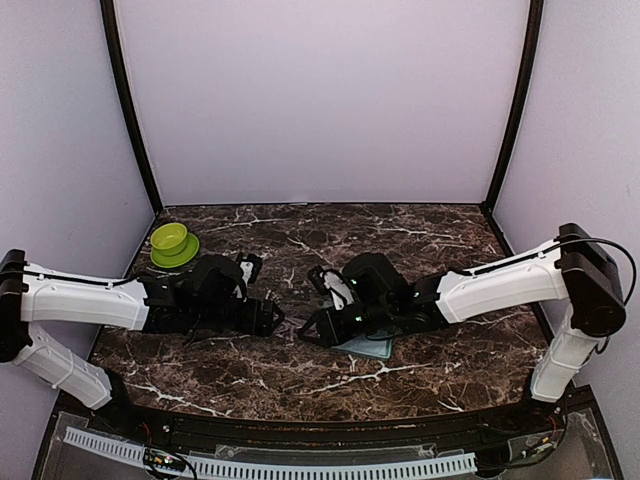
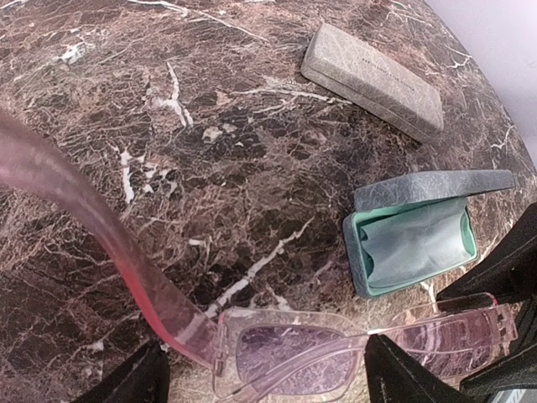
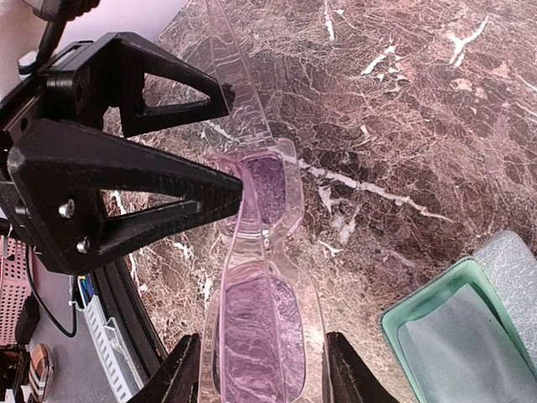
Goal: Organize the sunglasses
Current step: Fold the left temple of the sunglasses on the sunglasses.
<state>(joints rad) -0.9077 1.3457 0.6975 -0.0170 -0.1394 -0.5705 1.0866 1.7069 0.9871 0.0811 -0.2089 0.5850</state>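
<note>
Right fingers (image 3: 180, 378) clamp one lens of the pink, see-through sunglasses (image 3: 256, 327), holding them just above the marbled worktop (image 2: 210, 168) near its middle, toward the near edge. Left fingers (image 3: 126, 193) stand wide apart around the other lens and its unfolded temple, one tip touching the frame; whether they grip cannot be told. An open grey case (image 2: 411, 243), teal-lined with a pale cloth inside, lies beside the glasses on the right half of the worktop. A closed grey case (image 2: 373, 80) lies near it, apart. A green bowl (image 1: 173, 243) sits at the far left corner.
</note>
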